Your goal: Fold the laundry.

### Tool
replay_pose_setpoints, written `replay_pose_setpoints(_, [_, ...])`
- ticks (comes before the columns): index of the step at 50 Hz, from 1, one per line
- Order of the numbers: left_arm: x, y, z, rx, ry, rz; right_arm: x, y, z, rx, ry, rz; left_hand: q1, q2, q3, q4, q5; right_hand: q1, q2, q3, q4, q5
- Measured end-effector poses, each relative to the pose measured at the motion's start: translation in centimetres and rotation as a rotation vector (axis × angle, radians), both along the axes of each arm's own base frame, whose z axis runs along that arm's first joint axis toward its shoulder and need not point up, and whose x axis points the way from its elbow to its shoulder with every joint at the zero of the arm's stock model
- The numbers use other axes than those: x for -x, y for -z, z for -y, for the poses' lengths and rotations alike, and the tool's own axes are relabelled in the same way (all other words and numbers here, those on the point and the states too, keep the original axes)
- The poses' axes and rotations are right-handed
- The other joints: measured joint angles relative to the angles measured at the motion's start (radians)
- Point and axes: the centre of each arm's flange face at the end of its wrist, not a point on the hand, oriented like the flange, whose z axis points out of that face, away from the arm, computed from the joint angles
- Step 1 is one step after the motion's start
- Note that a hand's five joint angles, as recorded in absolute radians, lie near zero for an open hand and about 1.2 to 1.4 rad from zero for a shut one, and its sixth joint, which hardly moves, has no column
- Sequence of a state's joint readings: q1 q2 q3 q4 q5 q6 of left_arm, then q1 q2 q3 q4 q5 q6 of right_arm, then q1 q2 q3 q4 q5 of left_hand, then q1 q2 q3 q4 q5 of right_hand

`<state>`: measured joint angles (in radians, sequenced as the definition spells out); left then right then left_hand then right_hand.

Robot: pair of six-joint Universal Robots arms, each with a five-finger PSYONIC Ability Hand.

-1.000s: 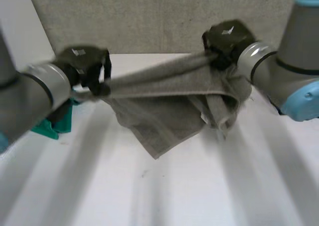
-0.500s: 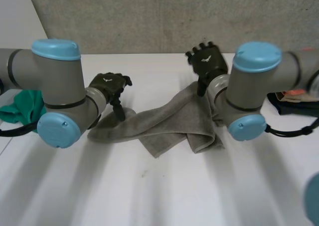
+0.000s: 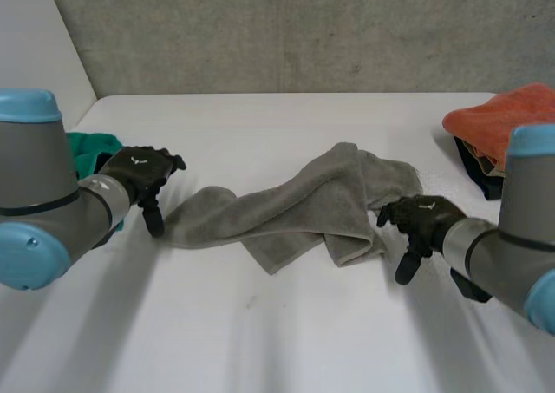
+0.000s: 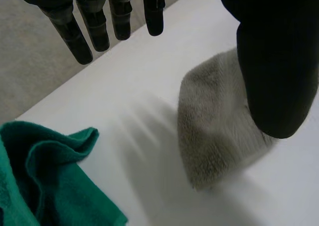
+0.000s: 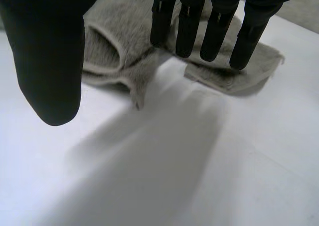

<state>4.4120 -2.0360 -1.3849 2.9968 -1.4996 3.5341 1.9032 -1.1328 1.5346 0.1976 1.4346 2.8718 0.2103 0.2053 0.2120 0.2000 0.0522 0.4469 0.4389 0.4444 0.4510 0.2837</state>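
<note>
A grey towel [image 3: 290, 204] lies crumpled and bunched across the middle of the white table [image 3: 260, 341]. My left hand [image 3: 141, 172] hovers just off the towel's left end [image 4: 214, 131], fingers [image 4: 94, 21] straight, holding nothing. My right hand [image 3: 421, 219] sits just off the towel's right end [image 5: 119, 61], above the bare table, with its fingers [image 5: 214, 21] straight and its thumb [image 5: 47, 56] apart from them. Neither hand touches the cloth.
A green cloth [image 3: 91, 146] lies at the table's left edge, close behind my left hand [image 4: 40, 181]. At the far right an orange cloth [image 3: 503, 124] rests on a dark one [image 3: 477, 172]. A grey wall stands behind the table.
Both hands have let go of the towel, which dropped onto the table in a heap. Both arms have drawn back and outward toward the table's sides.
</note>
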Motion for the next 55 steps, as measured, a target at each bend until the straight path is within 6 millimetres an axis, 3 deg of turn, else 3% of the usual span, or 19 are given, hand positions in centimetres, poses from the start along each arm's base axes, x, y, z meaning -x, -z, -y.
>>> replay_pose_setpoints(9, [-0.4, 0.5, 0.4, -0.007, 0.0, -0.005, -1.1, 2.7, 1.2, 0.115, -0.05, -0.004, 0.0, 0.0, 0.0, 0.0, 0.0, 0.002, 0.002, 0.002, 0.002, 0.007])
replay_pose_setpoints(19, [-0.8, 0.9, 0.8, -0.015, -0.016, -0.005, -2.7, 4.2, 2.7, 0.161, -0.062, 0.056, 0.0, 0.0, 0.0, 0.0, 0.0, 0.208, 0.22, 0.214, 0.204, 0.192])
replay_pose_setpoints(23, [-0.8, 1.1, 0.9, -0.017, -0.017, -0.002, -3.3, 4.5, 3.4, 0.166, -0.055, 0.084, 0.0, 0.0, 0.0, 0.0, 0.0, 0.654, 0.669, 0.653, 0.647, 0.627])
replay_pose_setpoints(26, [-0.8, 1.2, 0.8, -0.018, -0.017, 0.0, -3.5, 3.9, 3.7, 0.183, -0.043, 0.11, 0.0, 0.0, 0.0, 0.0, 0.0, 0.696, 0.739, 0.736, 0.737, 0.71])
replay_pose_setpoints(29, [-0.7, 1.3, 0.8, -0.02, -0.015, 0.004, -3.5, 2.2, 3.8, 0.223, -0.032, 0.15, 0.0, 0.0, 0.0, 0.0, 0.0, 0.696, 0.739, 0.739, 0.74, 0.71])
replay_pose_setpoints(35, [-0.5, 2.1, 0.7, -0.033, -0.002, 0.024, -3.5, -5.1, 3.0, 0.379, -0.038, 0.248, 0.0, 0.0, 0.0, 0.0, 0.0, 0.696, 0.739, 0.739, 0.741, 0.71])
replay_pose_setpoints(40, [0.0, 3.5, 0.8, -0.045, 0.026, 0.07, -2.8, -12.8, 1.0, 0.527, -0.055, 0.327, 0.0, 0.0, 0.0, 0.0, 0.0, 0.696, 0.739, 0.739, 0.743, 0.714])
replay_pose_setpoints(44, [0.5, 4.5, 1.0, -0.043, 0.05, 0.11, -2.1, -17.1, -0.3, 0.589, -0.055, 0.362, 0.0, 0.0, 0.0, 0.0, 0.0, 0.696, 0.739, 0.739, 0.743, 0.714])
replay_pose_setpoints(47, [1.0, 5.1, 1.1, -0.038, 0.067, 0.132, -1.5, -19.1, -0.8, 0.614, -0.047, 0.372, 0.011, 0.012, 0.009, 0.014, 0.006, 0.696, 0.739, 0.739, 0.744, 0.714])
replay_pose_setpoints(51, [1.8, 5.7, 1.3, -0.031, 0.091, 0.148, -0.6, -21.0, -0.8, 0.633, -0.021, 0.362, 0.251, 0.225, 0.216, 0.233, 0.208, 0.696, 0.739, 0.739, 0.744, 0.714])
replay_pose_setpoints(53, [2.2, 5.8, 1.4, -0.026, 0.1, 0.15, 0.0, -21.2, -0.4, 0.635, -0.002, 0.348, 0.593, 0.554, 0.531, 0.547, 0.517, 0.696, 0.739, 0.74, 0.744, 0.714])
replay_pose_setpoints(54, [2.3, 5.9, 1.5, -0.025, 0.103, 0.151, 0.1, -21.2, -0.2, 0.635, 0.005, 0.342, 0.593, 0.554, 0.531, 0.547, 0.517, 0.696, 0.739, 0.74, 0.744, 0.714])
replay_pose_setpoints(55, [2.5, 5.9, 1.5, -0.022, 0.107, 0.151, 0.5, -21.1, 0.2, 0.633, 0.017, 0.331, 0.869, 0.825, 0.796, 0.814, 0.779, 0.696, 0.739, 0.74, 0.744, 0.714])
